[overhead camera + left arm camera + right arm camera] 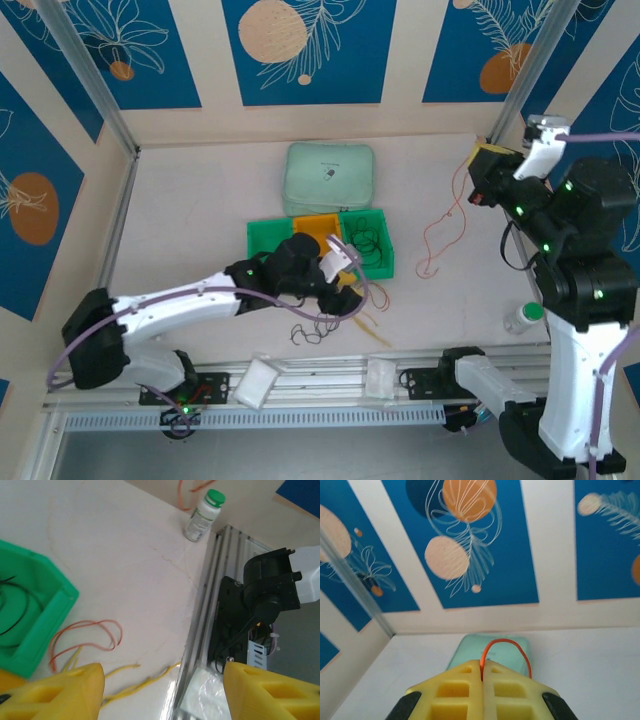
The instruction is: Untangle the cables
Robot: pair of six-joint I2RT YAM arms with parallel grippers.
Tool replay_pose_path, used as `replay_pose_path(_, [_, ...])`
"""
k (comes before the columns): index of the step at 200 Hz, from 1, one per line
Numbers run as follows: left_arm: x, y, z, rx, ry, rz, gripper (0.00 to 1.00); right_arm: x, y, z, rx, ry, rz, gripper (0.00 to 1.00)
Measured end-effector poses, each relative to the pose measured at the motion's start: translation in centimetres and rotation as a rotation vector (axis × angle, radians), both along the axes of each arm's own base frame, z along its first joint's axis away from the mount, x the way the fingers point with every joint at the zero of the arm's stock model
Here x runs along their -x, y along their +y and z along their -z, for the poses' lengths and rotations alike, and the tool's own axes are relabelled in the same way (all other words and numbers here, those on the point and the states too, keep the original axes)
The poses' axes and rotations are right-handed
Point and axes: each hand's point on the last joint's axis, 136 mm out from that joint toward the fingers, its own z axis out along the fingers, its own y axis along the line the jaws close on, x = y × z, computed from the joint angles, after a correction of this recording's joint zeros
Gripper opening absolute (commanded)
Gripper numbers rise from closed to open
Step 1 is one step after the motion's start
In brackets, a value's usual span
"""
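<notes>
Top external view shows the work split between the arms. The right gripper (488, 172) is held high at the far right, and an orange cable (428, 240) hangs from it in a loose line down to the tabletop (200, 220), well apart from the other cords. This looks like a way of keeping one freed strand clear of the tangle. In the right wrist view its fingers (455, 685) are pressed together with a short arch of that cable pinched in the seam between them, and the pale green pouch (466, 647) lies beyond. The left gripper (345, 292) is well above the table, by the near side of the green bin (265, 238), whose right compartment holds coiled black cables (370, 243). In the left wrist view its yellow fingers (60, 695) stand wide apart with nothing between them, above a few yellow cables (125, 687) lying on the tabletop just beside the bin's corner. A red-brown cable (85, 630) loops next to them and meets them close to the bin. Whether the two are knotted or merely overlapping I cannot tell. The spread pose suits taking up the next strand, probably a yellow one. A bottle (202, 515) stands near the rail, away from these cords, so it is unlikely to be disturbed.
</notes>
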Motion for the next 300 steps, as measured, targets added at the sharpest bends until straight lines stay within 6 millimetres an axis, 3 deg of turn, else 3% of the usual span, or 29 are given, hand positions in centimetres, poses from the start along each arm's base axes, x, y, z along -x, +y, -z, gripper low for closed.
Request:
replay_pose_path(35, [-1.4,5.8,-0.8,-0.057,-0.038,-0.161,0.67,-2.8,2.9,3.3,-0.039,0.123,-0.123,0.02])
replay_pose_path(95, [-5.8,16.7,-1.9,-0.125,-0.073,-0.581,0.70,-3.2,9.2,6.1,-0.046,0.202,-0.335,0.02])
replay_pose_path(122, [-6.6,20.0,-1.4,-0.167,-0.049,-0.709,0.74,-4.4,12.2,7.7,-0.031,0.245,-0.407,0.02])
replay_pose_path(184, [-6.2,21.5,0.2,-0.228,0.019,-0.754,0.77,-8.0,15.4,11.7,-0.011,0.352,-0.454,0.02])
replay_pose_path(300, [-6.3,21.6,0.0,-0.209,0.027,-0.755,0.77,-10.7,17.8,15.1,-0.005,0.431,-0.500,0.02])
